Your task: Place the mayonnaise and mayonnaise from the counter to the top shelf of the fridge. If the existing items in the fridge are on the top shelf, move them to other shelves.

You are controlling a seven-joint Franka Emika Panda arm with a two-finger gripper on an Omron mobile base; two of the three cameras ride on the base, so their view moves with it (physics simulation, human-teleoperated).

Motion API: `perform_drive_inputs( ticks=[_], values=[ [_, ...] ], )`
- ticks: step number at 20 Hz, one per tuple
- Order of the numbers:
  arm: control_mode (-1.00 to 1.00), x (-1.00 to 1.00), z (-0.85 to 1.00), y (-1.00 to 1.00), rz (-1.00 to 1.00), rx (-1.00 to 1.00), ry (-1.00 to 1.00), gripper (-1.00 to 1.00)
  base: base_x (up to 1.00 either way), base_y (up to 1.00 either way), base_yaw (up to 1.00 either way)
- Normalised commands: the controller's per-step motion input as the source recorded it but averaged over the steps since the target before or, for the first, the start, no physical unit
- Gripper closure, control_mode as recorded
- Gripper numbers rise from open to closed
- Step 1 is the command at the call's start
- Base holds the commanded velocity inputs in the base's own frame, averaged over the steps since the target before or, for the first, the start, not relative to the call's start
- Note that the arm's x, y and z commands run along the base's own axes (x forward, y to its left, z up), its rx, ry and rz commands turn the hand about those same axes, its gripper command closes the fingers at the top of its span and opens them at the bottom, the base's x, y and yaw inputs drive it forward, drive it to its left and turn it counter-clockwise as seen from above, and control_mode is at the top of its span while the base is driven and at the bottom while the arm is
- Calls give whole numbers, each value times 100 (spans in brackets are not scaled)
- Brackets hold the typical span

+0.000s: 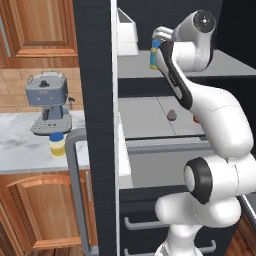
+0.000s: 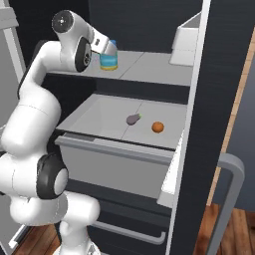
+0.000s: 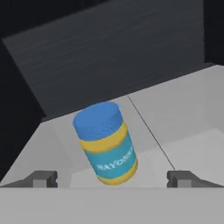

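Up on the top shelf (image 2: 149,67) of the fridge (image 1: 95,100) stands the blue-labelled mayonnaise jar (image 3: 106,143), base down on the light-grey panel just left of the thin seam line. In the hand view it has a blue lid on top, a yellow band under it, the wide blue label with white lettering, and a yellow base. Its long axis runs lid to base; it looks tilted in that view, lid toward the upper left, but the right base view has it upright on the shelf, lid pointing up.

The gripper (image 3: 112,178) sits right in front of the jar with its fingers spread wide, one dark tip on each side, and clear space between each tip and the jar. Nothing is clamped. From the left base view the hand is at the shelf's front edge, with the jar peeking out beside the wrist.

One shelf down, the small greyish-purple lump (image 2: 133,118) and the orange ball (image 2: 158,127) lie near each other on the lower shelf (image 2: 99,119), above the pale drawer front.

Out on the marbled counter (image 1: 20,150), the other mayonnaise jar (image 1: 57,144), pale cream-yellow with a blue lid, stands upright just in front of the grey-blue coffee machine (image 1: 47,100).
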Motion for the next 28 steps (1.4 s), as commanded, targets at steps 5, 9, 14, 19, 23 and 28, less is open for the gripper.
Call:
perform_drive_inputs(
  ticks=[5, 9, 14, 19, 23, 28],
  values=[
    [-100, -100, 14, -34, 4, 1, -17, -100, 0, 0, 0],
    [-100, -100, 0, -35, 10, 0, -8, -100, 0, 0, 0],
    [-100, -100, -23, -11, 12, -13, 2, -100, 0, 0, 0],
    [-100, -100, -45, 0, 12, -25, 15, -100, 0, 0, 0],
    [-100, -100, -41, 1, 16, -27, 20, -100, 0, 0, 0],
    [-100, -100, -35, 1, 21, -20, 11, -100, 0, 0, 0]
  ],
)
